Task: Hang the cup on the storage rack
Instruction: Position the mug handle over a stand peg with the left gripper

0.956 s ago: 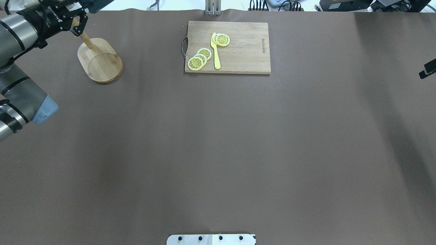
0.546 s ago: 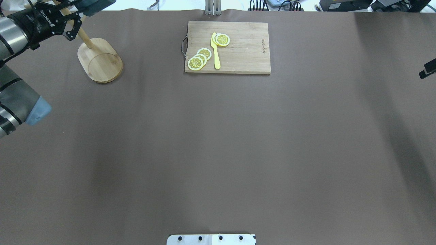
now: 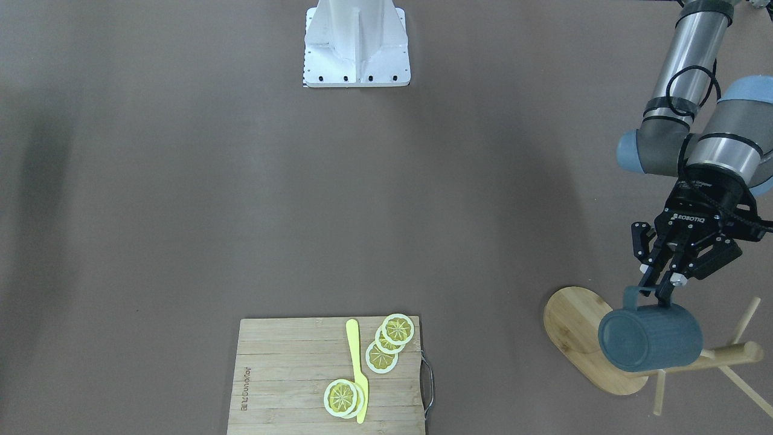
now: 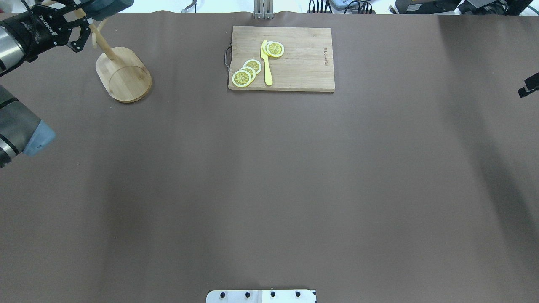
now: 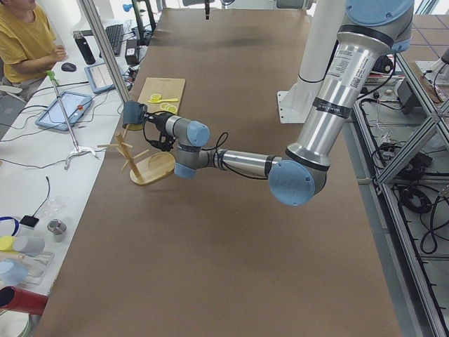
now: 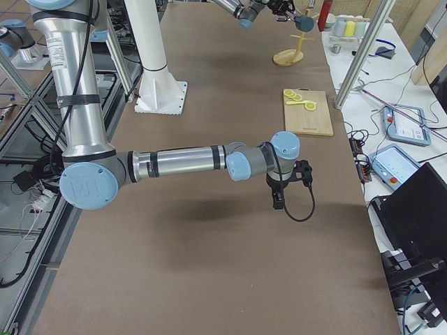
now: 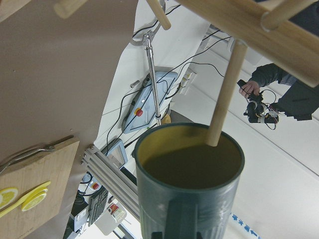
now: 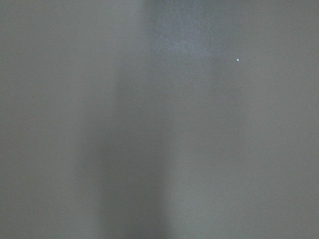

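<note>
The dark slate-blue cup [image 3: 649, 337] lies on its side in the air over the bamboo storage rack [image 3: 577, 338]. My left gripper [image 3: 660, 291] is shut on the cup's handle from the robot's side. In the left wrist view the cup's yellow-green mouth [image 7: 189, 159] faces the rack's post [image 7: 249, 30], and one thin peg [image 7: 225, 89] ends at or just inside the rim. The overhead view shows the left gripper [image 4: 80, 33], the cup [image 4: 107, 5] at the top edge and the rack's base [image 4: 124, 75]. My right gripper [image 6: 281, 197] hangs over bare table; its jaws are open.
A wooden cutting board [image 4: 303, 59] with lemon slices [image 4: 246, 72] and a yellow knife [image 4: 266, 63] lies at the far middle. The robot's base plate [image 3: 356, 45] is at the near edge. Operators and equipment sit beyond the far edge.
My left gripper has moved left and slightly toward the near edge in the overhead view, carrying the cup along the rack's top. The right arm has not moved.
</note>
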